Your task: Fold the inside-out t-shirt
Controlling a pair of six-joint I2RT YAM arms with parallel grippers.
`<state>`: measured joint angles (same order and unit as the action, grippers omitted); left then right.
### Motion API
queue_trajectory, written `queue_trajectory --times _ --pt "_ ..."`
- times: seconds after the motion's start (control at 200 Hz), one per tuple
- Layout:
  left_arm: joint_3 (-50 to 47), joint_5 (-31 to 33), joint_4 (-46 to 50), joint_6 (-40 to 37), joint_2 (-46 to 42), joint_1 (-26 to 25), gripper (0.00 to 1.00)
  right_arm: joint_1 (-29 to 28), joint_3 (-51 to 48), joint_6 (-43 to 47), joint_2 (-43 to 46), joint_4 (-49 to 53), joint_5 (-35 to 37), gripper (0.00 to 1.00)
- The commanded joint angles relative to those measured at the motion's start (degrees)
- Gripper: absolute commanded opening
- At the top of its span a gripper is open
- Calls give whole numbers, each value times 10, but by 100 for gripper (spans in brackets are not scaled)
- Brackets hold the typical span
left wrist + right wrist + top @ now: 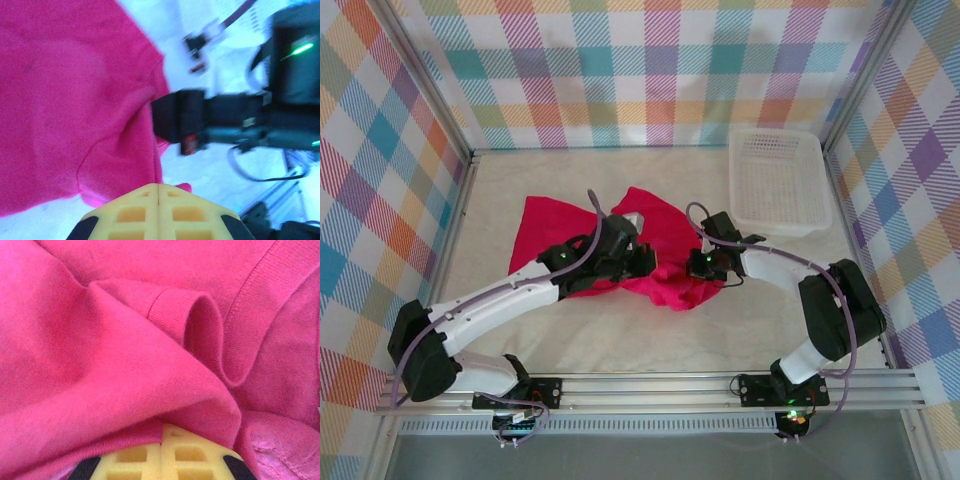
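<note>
In the top view you have the t-shirt [655, 235] lying on the table [620, 340] around the frame's middle. The basket [778, 185] stands on the table at the upper right, apart from the shirt. The left gripper [645, 262] sits over the shirt's lower middle, and the right gripper [708, 265] is at its lower right edge, near the left one. In your left wrist view the shirt fills the left half, its edge running down to the fingertips at bottom centre, with the right arm [240, 120] across the right half. In your right wrist view shirt folds lie over the fingertips at bottom centre.
</note>
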<state>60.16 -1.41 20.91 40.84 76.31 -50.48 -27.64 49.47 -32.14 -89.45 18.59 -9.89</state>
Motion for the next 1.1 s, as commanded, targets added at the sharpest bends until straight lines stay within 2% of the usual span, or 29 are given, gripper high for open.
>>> queue_trajectory --times 0.0,0.125,0.19,0.395,0.52,0.68,0.81,0.915,1.04,1.095 --pt "-53 8 -45 -1 -3 15 0 5 31 -1 26 38 -9 0" --pt "-106 10 -83 15 19 26 0 2 47 -20 52 73 -41 18" --pt "-119 3 -97 22 35 29 0 -11 47 -38 58 89 -38 22" --pt "-122 0 -105 26 51 29 0 -97 55 -81 62 126 27 19" --pt "-120 4 -101 24 46 30 0 -128 48 -93 46 108 20 16" --pt "-112 9 -84 19 26 35 0 -132 50 -87 16 97 29 38" --pt "-108 17 -68 15 2 42 0 -131 71 -86 -19 80 31 49" --pt "-109 22 -57 14 -19 48 0 -130 92 -90 -52 69 35 46" --pt "-117 25 -55 11 -32 50 0 -129 126 -91 -65 85 41 17" --pt "-123 26 -55 10 -34 51 0 -129 140 -88 -56 105 43 8"
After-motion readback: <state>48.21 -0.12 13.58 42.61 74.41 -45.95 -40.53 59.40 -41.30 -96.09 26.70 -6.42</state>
